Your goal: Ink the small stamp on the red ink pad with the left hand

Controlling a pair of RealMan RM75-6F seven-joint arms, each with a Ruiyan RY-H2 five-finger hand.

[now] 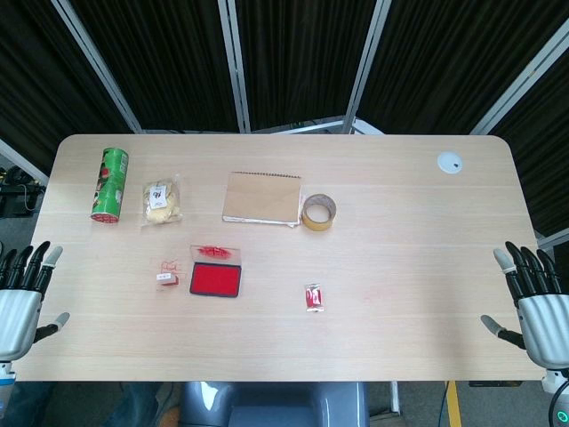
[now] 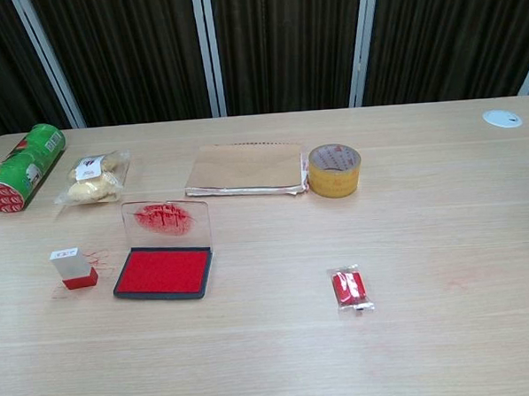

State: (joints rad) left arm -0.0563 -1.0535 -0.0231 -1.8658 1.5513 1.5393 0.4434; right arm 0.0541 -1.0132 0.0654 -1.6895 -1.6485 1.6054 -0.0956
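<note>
One small stamp (image 2: 74, 266), one red ink pad (image 2: 163, 272) with lid open, one green can (image 2: 21, 166) lying down, one snack bag (image 2: 92, 179), one brown notebook (image 2: 245, 169), one tape roll (image 2: 334, 169), one red wrapped candy (image 2: 348, 288), one white disc (image 2: 503, 118), all on one table (image 2: 443, 224). Two hands: left hand (image 1: 20, 302), right hand (image 1: 537, 302).

left hand (image 1: 20, 307), right hand (image 1: 536, 307): fingers apart, empty

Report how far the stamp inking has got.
Done: only the setup. The red ink pad lies with its lid open, and the small stamp stands upright on the table just left of it. In hand: nothing. The left hand and right hand sit open at the table's near edges. Left: the whole job, gripping the stamp and pressing it on the pad.
</note>
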